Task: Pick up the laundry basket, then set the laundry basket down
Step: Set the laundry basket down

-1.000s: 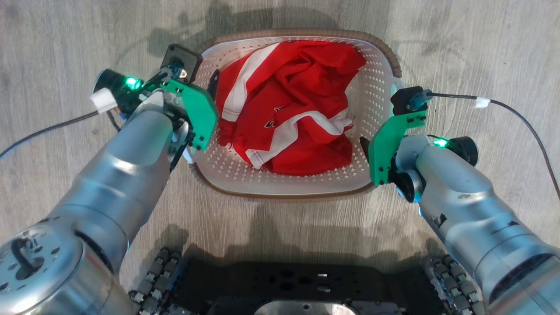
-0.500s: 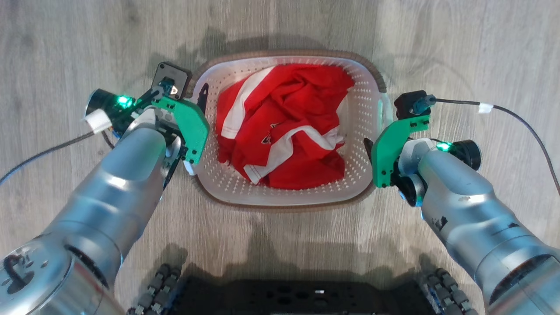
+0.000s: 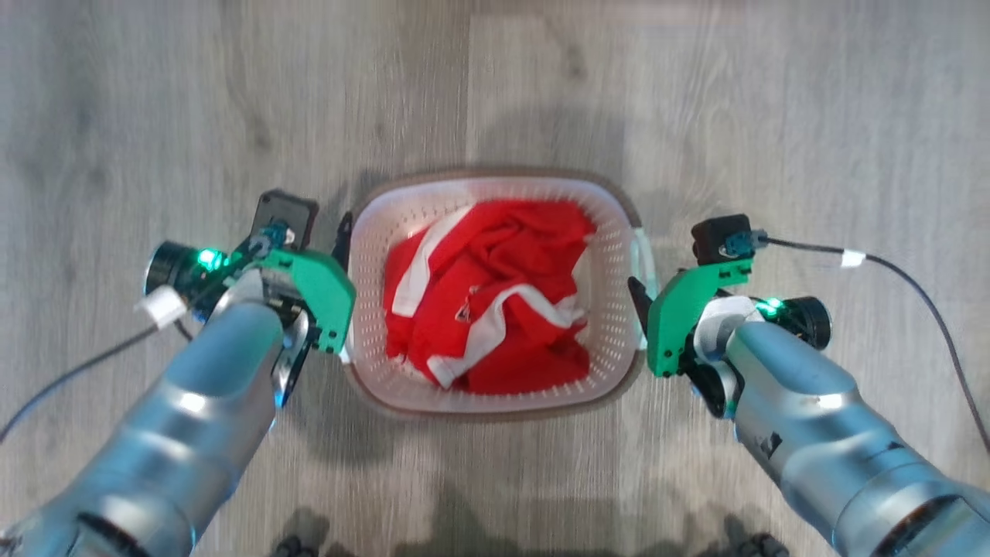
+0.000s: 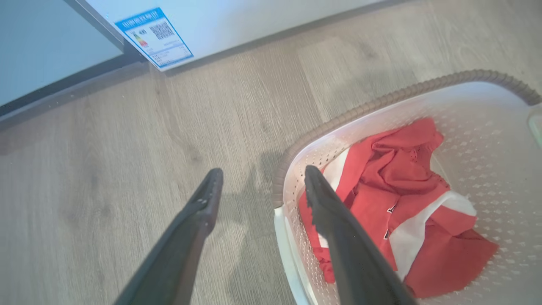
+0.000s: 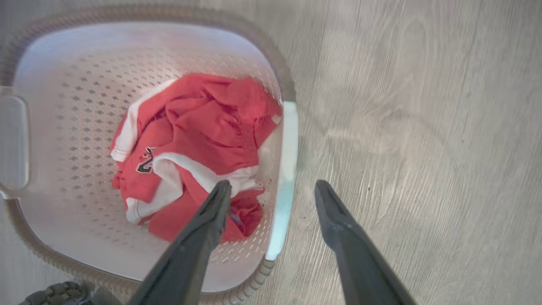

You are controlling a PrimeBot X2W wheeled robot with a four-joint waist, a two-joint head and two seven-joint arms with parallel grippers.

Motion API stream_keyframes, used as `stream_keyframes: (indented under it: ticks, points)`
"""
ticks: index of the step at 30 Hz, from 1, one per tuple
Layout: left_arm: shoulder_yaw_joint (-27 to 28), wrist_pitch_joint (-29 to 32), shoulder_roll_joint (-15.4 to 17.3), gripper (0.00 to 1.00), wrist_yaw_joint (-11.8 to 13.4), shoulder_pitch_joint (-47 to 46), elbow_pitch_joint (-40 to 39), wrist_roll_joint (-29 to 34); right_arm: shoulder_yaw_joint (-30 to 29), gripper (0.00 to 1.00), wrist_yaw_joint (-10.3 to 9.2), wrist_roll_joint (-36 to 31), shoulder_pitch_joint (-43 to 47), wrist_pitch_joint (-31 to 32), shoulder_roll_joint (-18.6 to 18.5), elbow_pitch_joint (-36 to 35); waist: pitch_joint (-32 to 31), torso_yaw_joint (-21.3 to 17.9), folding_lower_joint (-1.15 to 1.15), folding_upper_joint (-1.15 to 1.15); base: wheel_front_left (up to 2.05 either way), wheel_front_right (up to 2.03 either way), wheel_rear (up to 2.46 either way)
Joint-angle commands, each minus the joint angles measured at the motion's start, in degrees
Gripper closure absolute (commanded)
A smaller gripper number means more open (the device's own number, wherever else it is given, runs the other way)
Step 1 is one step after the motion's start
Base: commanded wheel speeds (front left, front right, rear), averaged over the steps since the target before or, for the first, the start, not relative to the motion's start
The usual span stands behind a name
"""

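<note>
- Two grippers, both spread wide and holding nothing: the left gripper (image 4: 261, 171) and the right gripper (image 5: 273, 184) have both risen clear of the basket's sides, no finger inside the wall.
- The laundry basket (image 3: 607, 325) sits on the wood floor (image 3: 495, 93) between the arms, with a red garment (image 3: 495, 302) loose inside.
- Judgement: basket set down and released. Keep raising both open grippers and move them away from it.
</note>
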Motion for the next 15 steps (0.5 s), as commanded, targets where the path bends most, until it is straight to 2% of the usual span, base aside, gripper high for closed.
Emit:
stream_keyframes:
  ticks: [1, 7, 8, 10, 15]
  points:
    - [4.04, -0.54, 3.29, 0.00, 1.48, 2.47, -3.88, 1.96, 0.90, 0.00, 0.39, 0.68, 2.74, -3.45, 1.19, -1.50, -6.09, -1.27, 0.00, -0.01, 0.00, 0.00, 0.00]
    - [12.51, -0.54, 6.81, 0.00, 4.93, 10.34, -15.78, 7.82, 0.76, 0.00, 0.39, 1.83, 4.08, -11.01, 1.19, -3.12, -13.78, -2.94, 0.00, -0.01, 0.00, 0.00, 0.00]
    - [15.75, -0.54, 7.90, 0.00, 6.05, 13.02, -21.01, 10.51, 0.26, 0.00, 0.39, 1.41, 4.15, -12.34, 1.19, -3.69, -15.90, -3.41, 0.00, -0.01, 0.00, 0.00, 0.00]
    - [19.16, -0.54, 8.64, 0.00, 6.99, 15.85, -26.56, 13.11, -0.88, 0.00, 0.39, 0.27, 4.06, -12.92, 1.19, -4.63, -17.72, -3.85, 0.00, -0.01, 0.00, 0.00, 0.00]
    - [27.67, -0.54, 9.23, 0.00, 7.91, 23.15, -39.86, 18.83, -13.30, 0.00, 0.39, -9.17, 5.95, -13.04, 1.19, -14.50, -21.09, -4.93, 0.00, -0.01, 0.00, 0.00, 0.00]
